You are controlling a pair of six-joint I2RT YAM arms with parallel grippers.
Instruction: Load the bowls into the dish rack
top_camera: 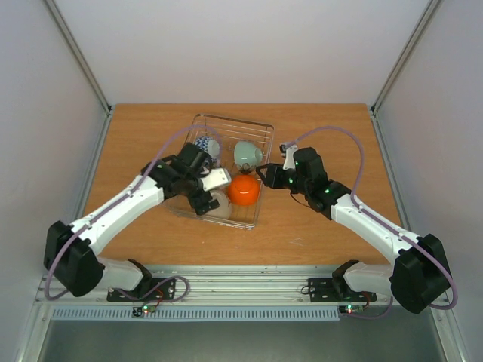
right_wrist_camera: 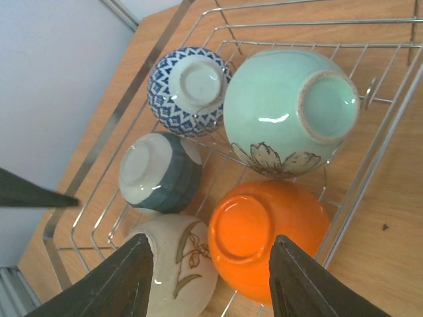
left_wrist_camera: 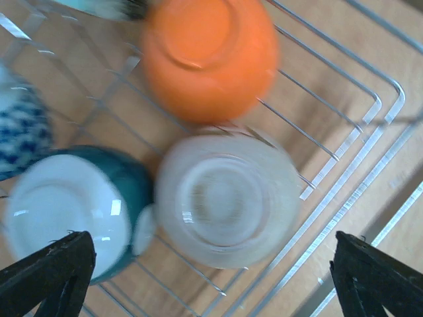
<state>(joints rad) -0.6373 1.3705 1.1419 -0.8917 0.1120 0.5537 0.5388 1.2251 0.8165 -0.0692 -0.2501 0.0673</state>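
Within the dish rack (top_camera: 235,121), 5 bowls (top_camera: 244,190) close together; left jaws released above, right jaws released at its edge.

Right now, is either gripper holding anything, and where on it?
Nothing held. Left gripper open above the beige bowl; right gripper open over the orange bowl, apparently not gripping it. Both bowls rest in the rack.

Wooden table (top_camera: 151,136) under dish rack (top_camera: 234,121)
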